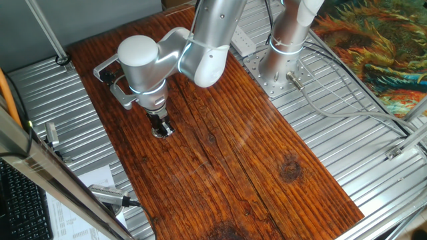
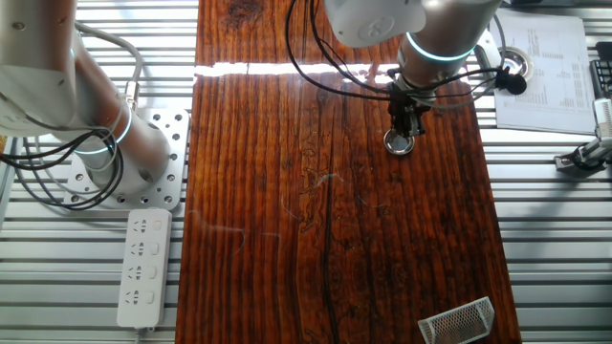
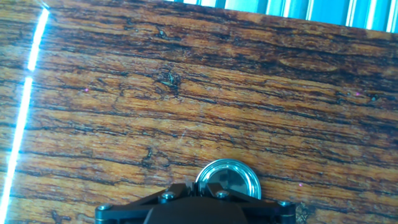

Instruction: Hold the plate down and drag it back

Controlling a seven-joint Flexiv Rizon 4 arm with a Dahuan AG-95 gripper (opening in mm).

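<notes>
All three views: plate rim.

The silver arm is seen reaching down from its base, with the rounded wrist joint bent so that the gripper is pointed straight downward. The same vertical pose is shown in the other fixed view, where the gripper hangs under the wrist. The dark fingers appear drawn close together at the tip. In the hand view the black gripper body is shown at the lower edge.
</notes>
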